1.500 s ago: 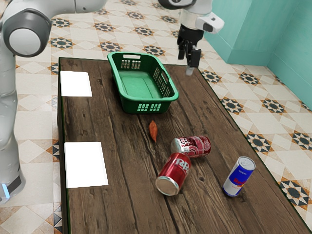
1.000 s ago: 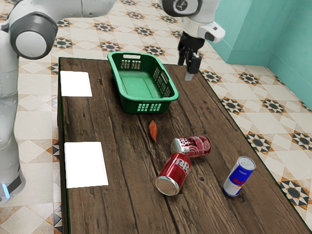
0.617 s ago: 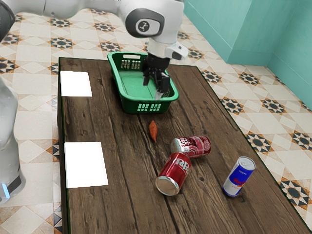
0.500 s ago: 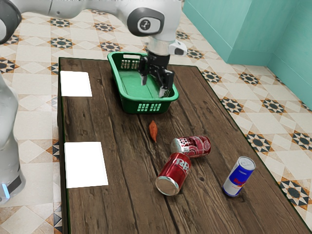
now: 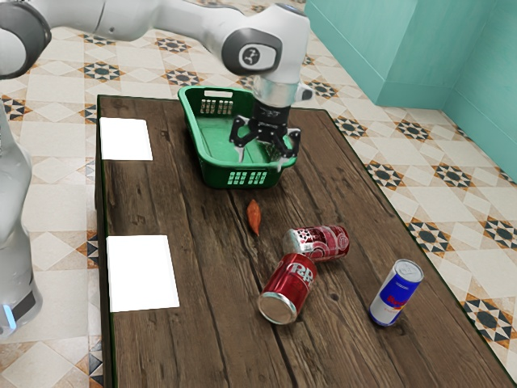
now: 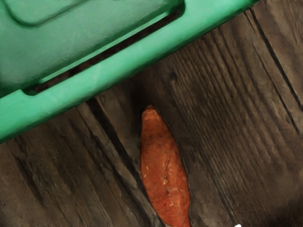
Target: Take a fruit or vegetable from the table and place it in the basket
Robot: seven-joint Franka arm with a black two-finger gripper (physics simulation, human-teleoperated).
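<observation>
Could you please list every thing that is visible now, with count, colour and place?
Basket: 1, green, on table
Sweet potato: 1, orange-brown, beside basket
Red cans: 2, red, lying on table
Slim can: 1, blue-silver, standing on table
Sheets: 2, white, along table's edge
Table: 1, brown, on floor
Floor: 1, cream-patterned, under table
Wall: 1, teal, beyond table
Arm: 1, white-black, partly over table
Gripper: 1, black, open, near basket

Solid red can (image 5: 286, 288): white letters, seemingly "DR"
Patterned red can (image 5: 325, 243): print unreadable
Blue-and-silver can (image 5: 397, 293): red lettering, too small to read
</observation>
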